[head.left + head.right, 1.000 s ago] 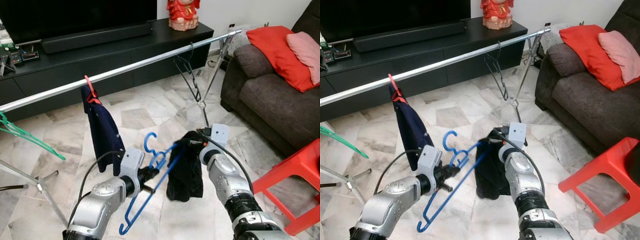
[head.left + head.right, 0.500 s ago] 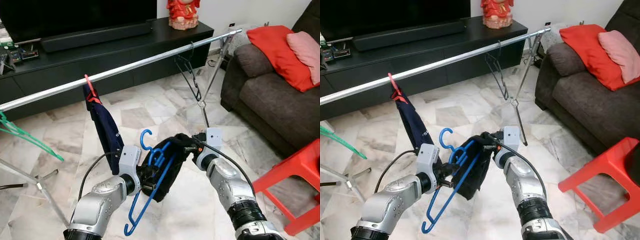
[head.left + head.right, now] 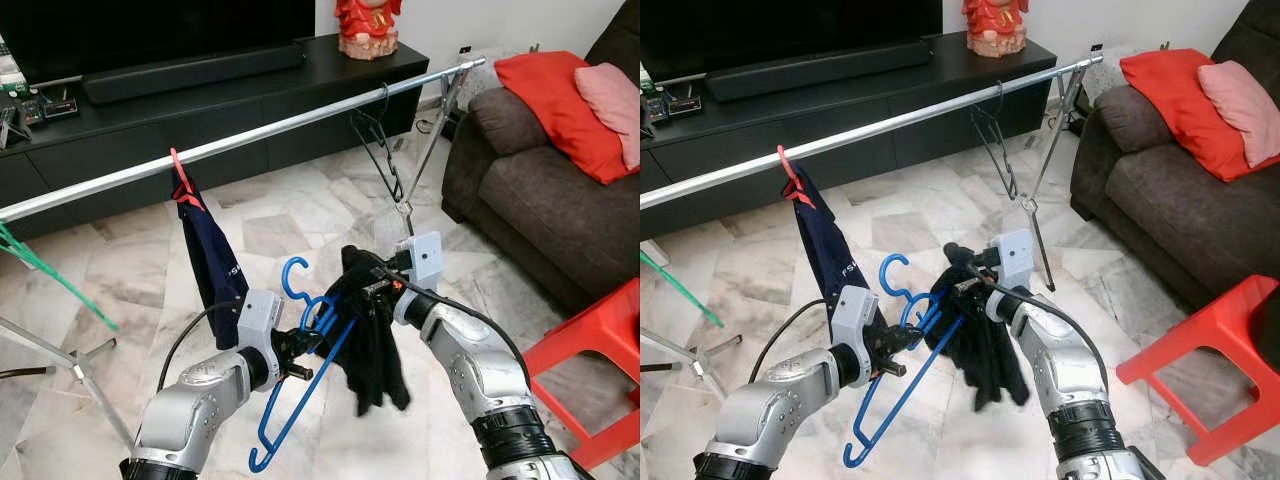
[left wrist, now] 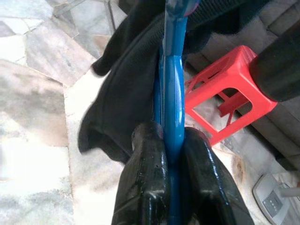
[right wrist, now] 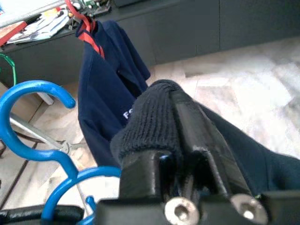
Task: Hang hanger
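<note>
This is a home living room. Along the far wall stands a long, low black TV cabinet [image 3: 230, 100] carrying a large dark flat screen [image 3: 150, 30], a black soundbar [image 3: 190, 72] and a red seated figurine [image 3: 367, 25]. To the right sits a dark brown fabric sofa [image 3: 545, 190] with a red cushion [image 3: 548, 95] and a pink cushion [image 3: 610, 100]. The floor is pale polished marble tile [image 3: 290, 215]. A silver metal clothes rail [image 3: 260, 135] runs across the room with a navy shirt on a red hanger [image 3: 208, 250] and a bare black wire hanger [image 3: 378, 150], and a red plastic stool [image 3: 600, 370] stands near the sofa
</note>
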You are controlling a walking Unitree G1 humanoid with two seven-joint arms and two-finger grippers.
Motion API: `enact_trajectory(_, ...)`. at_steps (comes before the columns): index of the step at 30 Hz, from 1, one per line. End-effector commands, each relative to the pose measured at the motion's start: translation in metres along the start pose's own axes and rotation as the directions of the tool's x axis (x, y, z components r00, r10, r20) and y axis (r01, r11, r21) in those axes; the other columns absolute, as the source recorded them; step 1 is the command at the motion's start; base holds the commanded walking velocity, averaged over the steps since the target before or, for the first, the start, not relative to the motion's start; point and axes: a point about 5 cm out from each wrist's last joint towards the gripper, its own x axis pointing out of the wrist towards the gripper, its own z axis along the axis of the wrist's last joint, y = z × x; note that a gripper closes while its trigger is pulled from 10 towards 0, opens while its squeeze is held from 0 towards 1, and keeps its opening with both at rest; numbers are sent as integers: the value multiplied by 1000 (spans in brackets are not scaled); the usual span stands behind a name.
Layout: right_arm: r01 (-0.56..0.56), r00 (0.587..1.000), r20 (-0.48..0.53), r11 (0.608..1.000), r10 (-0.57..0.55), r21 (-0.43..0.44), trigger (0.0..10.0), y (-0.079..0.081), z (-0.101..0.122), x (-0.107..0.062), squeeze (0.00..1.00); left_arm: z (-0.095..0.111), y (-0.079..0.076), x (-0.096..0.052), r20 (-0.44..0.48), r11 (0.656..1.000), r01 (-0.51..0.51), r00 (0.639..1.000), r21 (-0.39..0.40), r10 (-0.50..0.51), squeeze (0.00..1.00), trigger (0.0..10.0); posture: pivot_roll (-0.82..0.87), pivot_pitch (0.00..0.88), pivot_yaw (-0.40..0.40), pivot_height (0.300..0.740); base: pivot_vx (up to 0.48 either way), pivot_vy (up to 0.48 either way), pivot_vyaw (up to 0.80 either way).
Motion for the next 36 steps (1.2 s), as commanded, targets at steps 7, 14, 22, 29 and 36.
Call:
enact_trajectory(7,-168,983,97,979,158,113,10000,21,2,-22,0,8,3,3,51,999,-43,998,-19,44,0,10000,43,178,-30,740,0,0,0)
enact_trajectory(14,-111,993,55,989,106,97,10000,16,-4,-29,0,15,10,6,101,991,-132,986,-28,134,0,10000,39,179,-31,740,0,0,0)
enact_trajectory(22,-240,970,50,968,237,71,10000,32,-5,-37,0,20,8,6,141,992,-115,983,-47,120,0,10000,40,179,-28,740,0,0,0)
enact_trajectory(29,-288,958,18,957,287,24,10000,39,-13,-44,0,33,10,7,229,989,-119,964,-90,137,0,10000,38,180,-32,740,0,0,0)
enact_trajectory(36,4,1000,20,999,-5,43,10000,1,-20,-44,0,39,5,0,314,989,-61,944,-134,101,0,10000,39,181,-34,740,0,0,0)
